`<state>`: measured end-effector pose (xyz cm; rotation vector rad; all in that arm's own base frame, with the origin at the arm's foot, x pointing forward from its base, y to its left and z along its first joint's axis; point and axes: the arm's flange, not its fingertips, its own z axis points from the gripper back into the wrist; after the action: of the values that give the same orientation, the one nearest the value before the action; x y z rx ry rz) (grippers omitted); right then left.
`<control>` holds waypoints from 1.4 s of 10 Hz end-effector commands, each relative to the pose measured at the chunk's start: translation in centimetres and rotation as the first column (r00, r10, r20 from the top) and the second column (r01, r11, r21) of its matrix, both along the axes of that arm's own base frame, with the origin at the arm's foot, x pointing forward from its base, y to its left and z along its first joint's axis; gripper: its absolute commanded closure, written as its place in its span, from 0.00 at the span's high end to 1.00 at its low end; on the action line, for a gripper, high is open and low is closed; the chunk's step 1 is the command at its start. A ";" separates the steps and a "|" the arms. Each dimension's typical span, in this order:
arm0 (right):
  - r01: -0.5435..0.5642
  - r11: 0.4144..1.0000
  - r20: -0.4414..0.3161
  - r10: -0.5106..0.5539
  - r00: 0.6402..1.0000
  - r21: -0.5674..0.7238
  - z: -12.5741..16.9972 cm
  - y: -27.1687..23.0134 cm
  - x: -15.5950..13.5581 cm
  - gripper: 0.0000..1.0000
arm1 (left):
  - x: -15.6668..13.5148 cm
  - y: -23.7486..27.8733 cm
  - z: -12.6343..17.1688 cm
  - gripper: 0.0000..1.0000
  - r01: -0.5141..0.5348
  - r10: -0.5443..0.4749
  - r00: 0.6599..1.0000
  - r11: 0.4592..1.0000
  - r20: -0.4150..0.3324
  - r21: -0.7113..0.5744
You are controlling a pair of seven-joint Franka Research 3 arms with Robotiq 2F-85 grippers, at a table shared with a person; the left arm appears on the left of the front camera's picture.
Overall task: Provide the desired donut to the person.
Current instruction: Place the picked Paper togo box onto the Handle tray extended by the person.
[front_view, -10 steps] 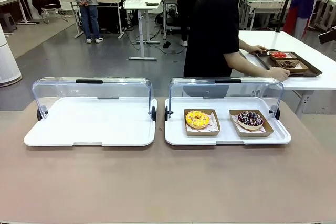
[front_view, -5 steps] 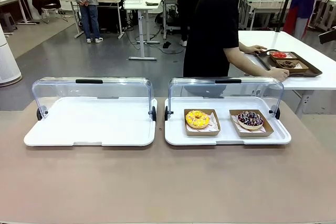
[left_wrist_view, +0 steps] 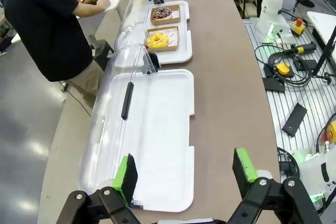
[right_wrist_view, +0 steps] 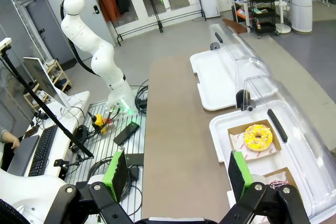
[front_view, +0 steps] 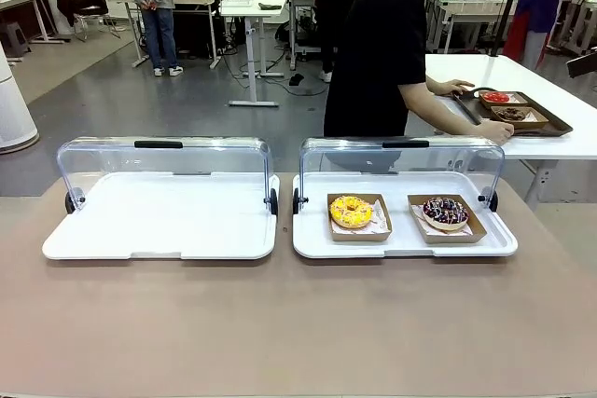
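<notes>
- Across the far side table, your front view catches the person point(front_view: 378, 53) handling a dark tray point(front_view: 550, 125).
- Both wrist views: left gripper point(left_wrist_view: 186, 174) and right gripper point(right_wrist_view: 177, 174) fingers apart, empty.
- Yellow donut point(front_view: 351, 211) sits in the right white tray point(front_view: 312, 244)'s left half; chocolate sprinkled donut point(front_view: 445, 212) toward its right edge.

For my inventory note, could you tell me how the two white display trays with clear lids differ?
The left white tray is bare, while the right white tray holds a yellow-iced donut and a dark chocolate donut, each in a brown cardboard holder. Both trays look alike, with lids raised.
</notes>
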<state>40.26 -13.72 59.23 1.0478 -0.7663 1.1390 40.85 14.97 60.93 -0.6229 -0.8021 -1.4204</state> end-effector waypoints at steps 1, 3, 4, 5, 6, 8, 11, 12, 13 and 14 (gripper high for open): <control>-0.006 1.000 0.004 0.006 1.000 0.006 0.1 0.1 -0.1 1.00 | -0.1 0.1 0.1 0.95 0.004 -0.004 1.000 1.000 -0.001 -0.003; -0.006 1.000 0.004 0.006 1.000 0.006 0.1 0.1 -0.1 1.00 | -0.1 0.1 0.1 0.95 0.004 -0.004 1.000 1.000 -0.001 -0.003; -0.006 1.000 0.004 0.006 1.000 0.006 0.1 0.1 -0.1 1.00 | -0.1 0.1 0.1 0.95 0.004 -0.004 1.000 1.000 -0.001 -0.003; -0.006 1.000 0.004 0.006 1.000 0.006 0.1 0.1 -0.1 1.00 | -0.1 0.1 0.1 0.95 0.004 -0.004 1.000 1.000 -0.001 -0.003; -0.006 1.000 0.004 0.006 1.000 0.006 0.1 0.1 -0.1 1.00 | -0.1 0.1 0.1 0.95 0.004 -0.004 1.000 1.000 -0.001 -0.003; -0.006 1.000 0.004 0.006 1.000 0.006 0.1 0.1 -0.1 1.00 | -0.1 0.1 0.1 0.95 0.004 -0.004 1.000 1.000 -0.001 -0.003; -0.006 1.000 0.004 0.006 1.000 0.006 0.1 0.1 -0.1 1.00 | -0.1 0.1 0.1 0.95 0.004 -0.004 1.000 1.000 -0.001 -0.003; -0.006 1.000 0.004 0.006 1.000 0.006 0.1 0.1 -0.1 1.00 | -0.1 0.1 0.1 0.95 0.004 -0.004 1.000 1.000 -0.001 -0.003; -0.006 1.000 0.004 0.006 1.000 0.006 0.1 0.1 -0.1 1.00 | -0.1 0.1 0.1 0.95 0.004 -0.004 1.000 1.000 -0.001 -0.003; -0.006 1.000 0.004 0.006 1.000 0.006 0.1 0.1 -0.1 1.00 | -0.1 0.1 0.1 0.95 0.004 -0.004 1.000 1.000 -0.001 -0.003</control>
<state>40.26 -13.72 59.23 1.0478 -0.7663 1.1390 40.85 14.97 60.93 -0.6229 -0.8021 -1.4204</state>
